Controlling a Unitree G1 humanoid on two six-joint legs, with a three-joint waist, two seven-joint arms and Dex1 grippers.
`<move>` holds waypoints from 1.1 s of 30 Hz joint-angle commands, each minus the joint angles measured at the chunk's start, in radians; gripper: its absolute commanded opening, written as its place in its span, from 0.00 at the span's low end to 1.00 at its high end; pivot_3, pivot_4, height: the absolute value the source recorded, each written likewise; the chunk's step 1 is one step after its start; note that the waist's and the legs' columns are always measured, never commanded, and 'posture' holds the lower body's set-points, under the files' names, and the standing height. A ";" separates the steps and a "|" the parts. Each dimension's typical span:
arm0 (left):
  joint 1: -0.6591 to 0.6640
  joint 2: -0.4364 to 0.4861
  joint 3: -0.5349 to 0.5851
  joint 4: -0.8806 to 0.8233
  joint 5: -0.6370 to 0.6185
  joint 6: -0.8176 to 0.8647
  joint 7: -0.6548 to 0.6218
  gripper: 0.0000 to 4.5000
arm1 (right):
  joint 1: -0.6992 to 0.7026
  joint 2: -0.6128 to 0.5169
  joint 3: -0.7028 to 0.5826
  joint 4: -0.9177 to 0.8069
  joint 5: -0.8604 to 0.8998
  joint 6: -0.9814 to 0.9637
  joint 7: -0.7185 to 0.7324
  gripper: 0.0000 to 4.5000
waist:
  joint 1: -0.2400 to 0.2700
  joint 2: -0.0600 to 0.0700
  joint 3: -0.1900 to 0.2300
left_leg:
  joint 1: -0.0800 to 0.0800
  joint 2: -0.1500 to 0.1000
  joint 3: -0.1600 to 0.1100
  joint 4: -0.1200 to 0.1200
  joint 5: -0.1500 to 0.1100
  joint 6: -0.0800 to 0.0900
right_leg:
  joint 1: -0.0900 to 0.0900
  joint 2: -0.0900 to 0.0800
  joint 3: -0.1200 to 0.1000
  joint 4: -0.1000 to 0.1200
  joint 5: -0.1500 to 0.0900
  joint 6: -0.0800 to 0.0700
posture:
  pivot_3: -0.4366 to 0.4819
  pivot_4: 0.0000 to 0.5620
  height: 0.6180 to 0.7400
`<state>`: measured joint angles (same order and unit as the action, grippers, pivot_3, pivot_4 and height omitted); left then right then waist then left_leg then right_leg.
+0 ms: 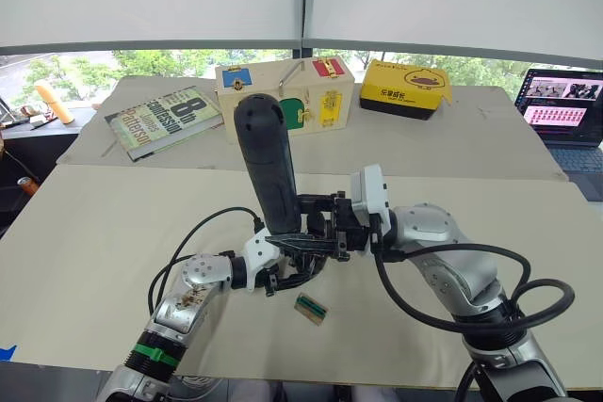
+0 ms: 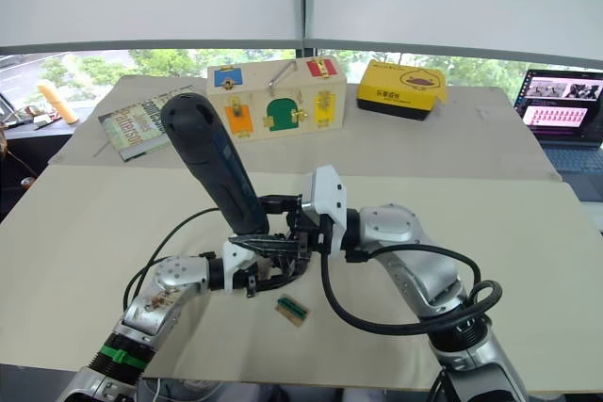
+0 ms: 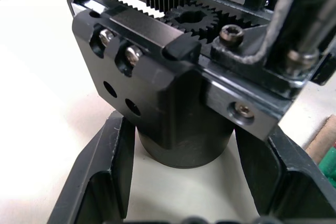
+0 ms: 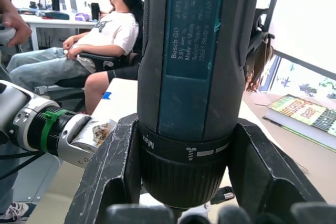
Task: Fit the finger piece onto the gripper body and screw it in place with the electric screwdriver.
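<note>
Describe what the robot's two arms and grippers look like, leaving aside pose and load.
Both arms are silver-grey metal with rounded joints and looping black cables. The left arm carries a green band near the wrist. The left gripper and right gripper have white housings and black pointed fingers, scuffed on the right.

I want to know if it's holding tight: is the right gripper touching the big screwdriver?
Touching. The right wrist view shows the right gripper clamped against both sides of the electric screwdriver.

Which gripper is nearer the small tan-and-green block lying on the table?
Left. The left gripper, holding the gripper body, sits just beside the block; the right gripper grips the electric screwdriver higher up.
</note>
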<state>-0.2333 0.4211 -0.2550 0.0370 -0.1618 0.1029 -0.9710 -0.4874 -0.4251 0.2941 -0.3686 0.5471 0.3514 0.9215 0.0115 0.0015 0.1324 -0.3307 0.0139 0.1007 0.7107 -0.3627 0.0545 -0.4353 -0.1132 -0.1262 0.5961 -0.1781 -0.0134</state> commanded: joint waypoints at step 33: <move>-0.003 -0.009 -0.001 0.061 0.033 0.008 0.037 0.50 | -0.036 0.006 -0.134 -0.002 0.075 -0.042 0.086 0.42 | 0.002 0.001 0.008 | -0.006 -0.001 -0.004 0.002 0.001 -0.001 | -0.002 0.001 -0.004 -0.001 0.000 0.000 | 0.48 0.27 1.00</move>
<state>-0.2435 0.4090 -0.2548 0.0450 -0.1604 0.0964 -0.9686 -0.4926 -0.4217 0.2177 -0.3386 0.5809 0.3178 1.0070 0.0137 0.0020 0.1408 -0.3375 0.0132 0.0970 0.7129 -0.3616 0.0534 -0.4379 -0.1125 -0.1302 0.5952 -0.1778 -0.0135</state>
